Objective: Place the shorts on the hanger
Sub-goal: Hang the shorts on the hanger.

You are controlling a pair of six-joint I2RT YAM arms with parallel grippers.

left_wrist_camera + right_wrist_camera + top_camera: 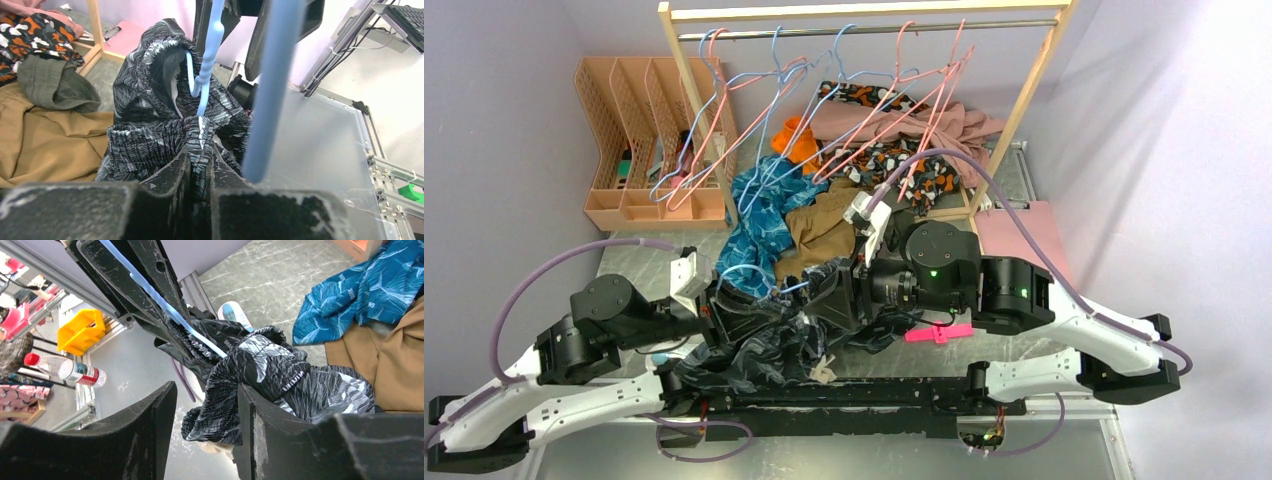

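**A:** What might go wrong here?

**B:** The right claw [206,387] stands open, jaws apart, with fabric lying loose in the gap. Only the left claw [201,157] grips, clamped shut on the gathered waistband of the shorts [145,100]. With that single pinch, I'd judge the bundle could slide off the thin hanger [205,75], or the wire could twist.

**A:** Where are the shorts, and how do they lie?

**B:** They're bunched between both claws, above the counter [320,150]. From above, the long axis runs left to right, with the waistband raised. The hanger's hook pokes out through the waistband, pointing toward the left claw.
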